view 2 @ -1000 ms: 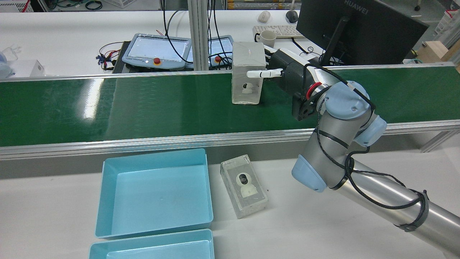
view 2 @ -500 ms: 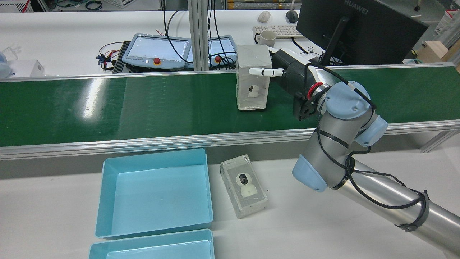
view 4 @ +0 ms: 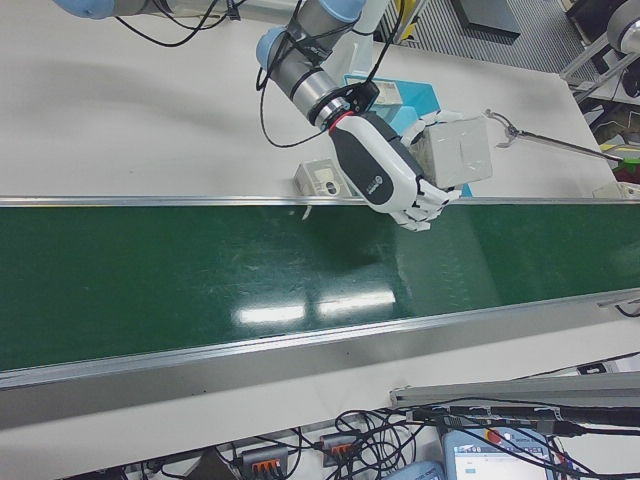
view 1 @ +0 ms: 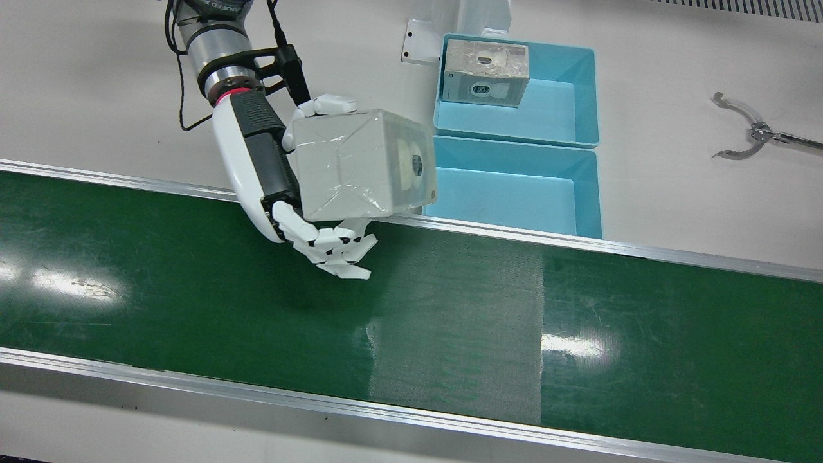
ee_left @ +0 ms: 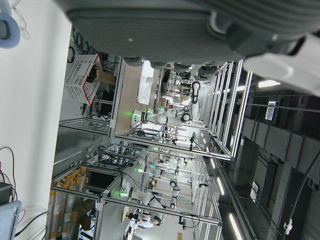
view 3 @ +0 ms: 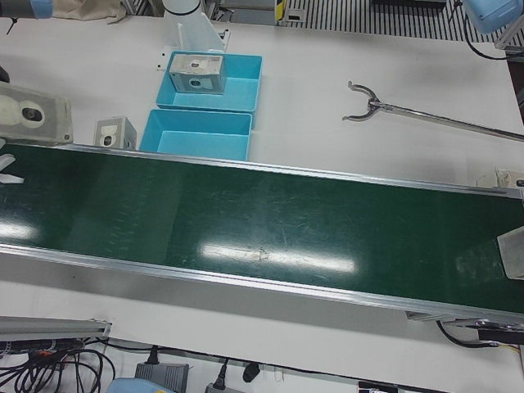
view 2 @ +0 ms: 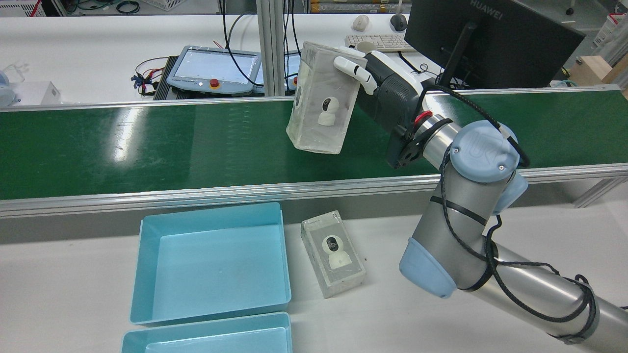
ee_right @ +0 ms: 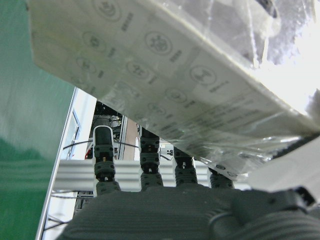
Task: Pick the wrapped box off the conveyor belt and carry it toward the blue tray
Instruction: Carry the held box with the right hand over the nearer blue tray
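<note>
**Box is off the belt**

Right hand [view 2: 378, 81] is clamped on the wrapped box [view 2: 321, 100], which was standing on the conveyor belt [view 2: 147, 142] a second ago; now it's lifted and tilted. The blue tray [view 2: 211, 260] is still a carry away.

The right hand [view 1: 292, 186] grips the wrapped box [view 1: 363, 164], yet its palm is hidden behind the box in the front view. In the left-front view that box [view 3: 33, 115] is cut off by the left edge. The left hand [ee_left: 200, 25] shows only as a blurred grey mass — its fingers cannot be made out. Print on the box [ee_right: 165, 65] is too blurred to read.
</note>
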`<state>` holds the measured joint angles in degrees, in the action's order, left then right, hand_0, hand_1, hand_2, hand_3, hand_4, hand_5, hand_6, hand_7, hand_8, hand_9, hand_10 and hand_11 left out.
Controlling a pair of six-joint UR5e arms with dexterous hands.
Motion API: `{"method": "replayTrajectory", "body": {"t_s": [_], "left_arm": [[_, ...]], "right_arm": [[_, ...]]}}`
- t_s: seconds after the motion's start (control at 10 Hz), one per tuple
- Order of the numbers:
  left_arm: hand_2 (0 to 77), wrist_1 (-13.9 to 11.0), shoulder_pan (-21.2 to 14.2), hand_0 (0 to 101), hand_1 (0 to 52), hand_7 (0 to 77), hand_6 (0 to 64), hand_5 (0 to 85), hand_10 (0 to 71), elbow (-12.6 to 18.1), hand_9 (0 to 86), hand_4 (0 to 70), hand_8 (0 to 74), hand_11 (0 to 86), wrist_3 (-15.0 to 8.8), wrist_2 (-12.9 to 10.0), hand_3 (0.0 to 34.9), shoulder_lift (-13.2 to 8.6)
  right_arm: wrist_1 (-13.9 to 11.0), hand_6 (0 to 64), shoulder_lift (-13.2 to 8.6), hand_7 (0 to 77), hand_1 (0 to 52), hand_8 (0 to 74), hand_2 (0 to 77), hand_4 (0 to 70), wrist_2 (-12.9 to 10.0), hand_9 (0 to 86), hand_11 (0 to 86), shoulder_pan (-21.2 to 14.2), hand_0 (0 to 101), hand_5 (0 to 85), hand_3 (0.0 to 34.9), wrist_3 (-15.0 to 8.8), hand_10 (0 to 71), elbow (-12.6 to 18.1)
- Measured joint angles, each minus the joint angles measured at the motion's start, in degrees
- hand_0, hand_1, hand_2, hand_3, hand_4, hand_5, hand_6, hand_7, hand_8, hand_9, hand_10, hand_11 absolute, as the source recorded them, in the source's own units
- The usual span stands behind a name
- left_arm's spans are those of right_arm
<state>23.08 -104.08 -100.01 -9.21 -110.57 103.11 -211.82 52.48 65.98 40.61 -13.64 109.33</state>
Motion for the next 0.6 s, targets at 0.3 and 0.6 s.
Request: {"method": "replayTrajectory", "body": {"t_s": [0.3, 0.6], "left_arm": [[0.5, 0.00, 0.00, 0, 0.0, 0.5, 0.0, 0.5, 0.0, 0.00, 0.0, 0.0, 0.5, 0.0, 0.00, 0.00, 0.0, 0.00], [1.1, 0.00, 0.00, 0, 0.0, 0.5, 0.0, 0.5, 0.5, 0.00, 0.5, 0.0, 0.5, 0.0, 0.00, 0.00, 0.0, 0.00]], "right_arm": [[-0.17, 31.6, -5.72, 51.8, 2.7, 24.0, 29.5, 22.4, -4.00, 42.5, 21.8, -7.01, 44, 48.5, 20.5, -6.05, 14.7, 1.78], [-0.15, 31.6, -9.48, 52.9, 2.7, 25.1, 29.5, 25.1, -4.77, 40.4, 20.2, -11.30, 47, 49.1, 15.9, -16.11, 14.2, 1.91]]}}
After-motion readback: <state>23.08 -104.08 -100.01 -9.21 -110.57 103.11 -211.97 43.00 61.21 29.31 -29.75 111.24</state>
